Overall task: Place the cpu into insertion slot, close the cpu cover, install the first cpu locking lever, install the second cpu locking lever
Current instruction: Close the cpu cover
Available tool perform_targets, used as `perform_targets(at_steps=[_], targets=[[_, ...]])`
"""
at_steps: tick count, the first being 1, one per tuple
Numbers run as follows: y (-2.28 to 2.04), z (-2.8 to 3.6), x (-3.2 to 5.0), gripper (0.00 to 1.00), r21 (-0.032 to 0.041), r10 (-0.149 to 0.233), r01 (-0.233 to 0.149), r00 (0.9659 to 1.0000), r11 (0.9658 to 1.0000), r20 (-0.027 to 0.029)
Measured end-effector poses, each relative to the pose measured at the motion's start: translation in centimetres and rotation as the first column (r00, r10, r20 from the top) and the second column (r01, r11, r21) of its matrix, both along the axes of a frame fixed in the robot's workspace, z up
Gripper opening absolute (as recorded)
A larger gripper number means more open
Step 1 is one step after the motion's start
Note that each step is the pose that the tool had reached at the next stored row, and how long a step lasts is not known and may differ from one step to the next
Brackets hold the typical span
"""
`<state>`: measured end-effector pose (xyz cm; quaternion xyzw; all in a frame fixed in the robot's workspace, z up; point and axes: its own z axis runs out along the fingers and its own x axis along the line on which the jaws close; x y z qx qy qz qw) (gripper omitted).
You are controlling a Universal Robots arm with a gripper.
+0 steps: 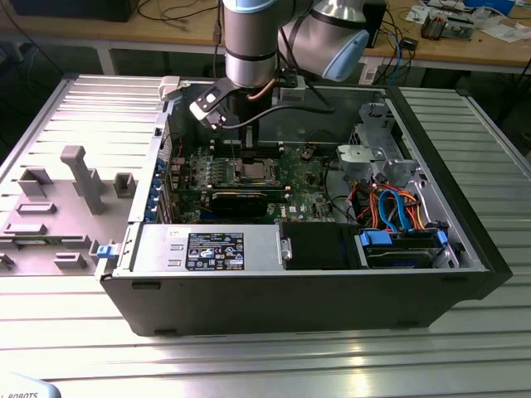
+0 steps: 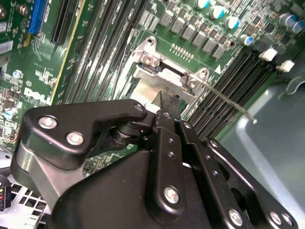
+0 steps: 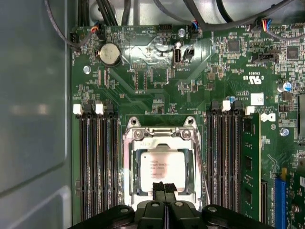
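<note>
Exterior view: the black hand [image 1: 249,162] hangs low over the square, silver-rimmed insertion slot [image 1: 252,173], deep inside the open black computer case [image 1: 332,290].

Second wrist view: its fingers [image 2: 166,119] are pressed together and empty, probably to push rather than grip. The tips are at the thin silvery cpu cover [image 2: 159,78], and a thin wire lever [image 2: 231,101] juts free alongside.

First wrist view: the flat silvery-grey square cpu [image 3: 161,168] lies in the slot, framed by the cover. Long black memory slots [image 3: 97,162] crowd both sides.

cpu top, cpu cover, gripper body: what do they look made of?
cpu: bare metal top, pale satin silver-grey, likely plated; soft even sheen.
cpu cover: thin stamped sheet metal, brighter silver, bent edges and glints.
gripper: matte black links, probably anodised or painted metal, plastic not excluded; bright screw heads sit in them.
</note>
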<state>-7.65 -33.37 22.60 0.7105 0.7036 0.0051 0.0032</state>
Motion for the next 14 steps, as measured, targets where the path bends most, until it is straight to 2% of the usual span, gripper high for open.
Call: perform_targets(at_steps=[3,6,12,14], targets=[[0.0,-0.07,-0.2,0.11,0.0,0.001,-0.001,1.0,1.0,0.0],[0.0,-0.42,-0.51,0.11,0.0,0.004,-0.004,1.0,1.0,0.0],[0.0,-1.09,-0.63,0.11,0.0,0.007,-0.007,1.0,1.0,-0.0004],[0.0,-1.36,-0.64,0.11,0.0,0.008,-0.008,1.0,1.0,-0.0025]])
